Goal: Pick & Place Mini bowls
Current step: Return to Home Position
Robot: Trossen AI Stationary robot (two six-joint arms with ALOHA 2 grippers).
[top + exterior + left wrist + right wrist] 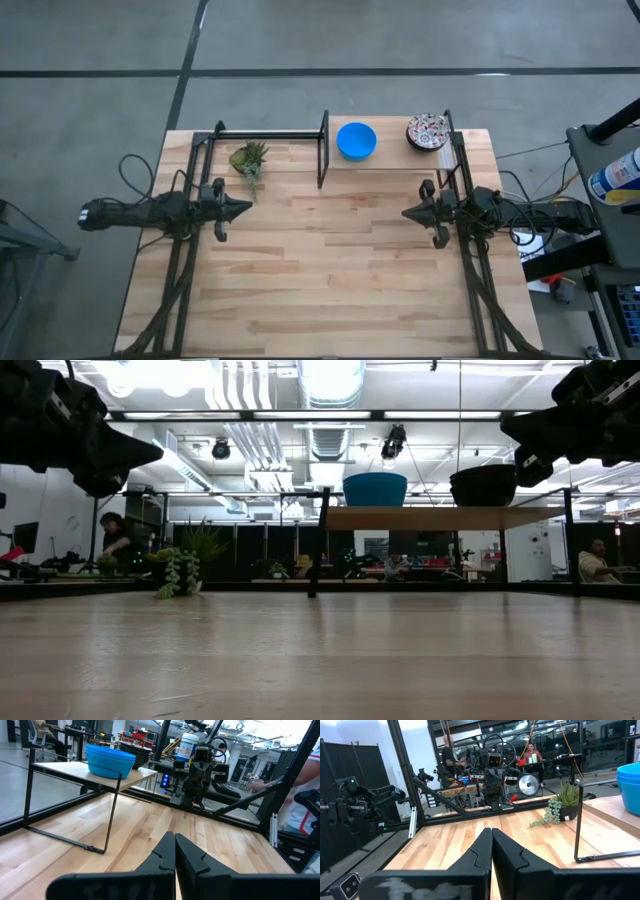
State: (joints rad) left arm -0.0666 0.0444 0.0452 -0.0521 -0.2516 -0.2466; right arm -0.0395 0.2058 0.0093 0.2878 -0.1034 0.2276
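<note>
A: Looking for the small round bright-blue bowls (356,141). Sitting where?

B: Sitting nested in one stack on the light wooden shelf board with the black metal frame (392,152), toward its left end, along the far edge of the pale wooden plank table (330,290). Showing layered rims from the left wrist side; not venturing a count.

A: And the white round bowls with the red floral pattern (427,132)?

B: Resting on that same board, at its right end, standing apart from the blue stack. Showing only the topmost one from above, so not telling how many are lying under it.

A: Turning to the left gripper (243,208). Doing what?

B: Hanging above the table's left side, pointing toward the middle, fingers pressing tight together and clasping nothing. Floating just in front of the small green trailing plant (249,160).

A: And the right gripper (408,213)?

B: Mirroring it on the right side, pointing back at the other arm, fingers likewise pinching together on nothing. Hanging in front of the shelf's right legs, well clear of both stacks.

A: Seeing anything beyond the table?

B: Spotting a person (112,535) sitting at a desk far off in the room.
</note>
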